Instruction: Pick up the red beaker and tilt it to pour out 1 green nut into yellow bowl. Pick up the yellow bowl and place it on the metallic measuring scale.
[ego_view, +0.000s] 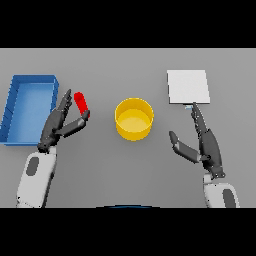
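The red beaker (81, 103) shows as a small red cylinder, leaning, left of the table's middle. My left hand (56, 122) is right beside it, fingers straight along its left side and thumb reaching under its lower end; the hand is open and I cannot tell if it touches. The yellow bowl (134, 118) stands upright in the middle, and I see no nut inside. The metallic measuring scale (188, 86) is a pale square plate at the back right. My right hand (206, 142) is open just in front of the scale, right of the bowl.
A blue tray (15, 107) lies at the far left, close to my left arm.
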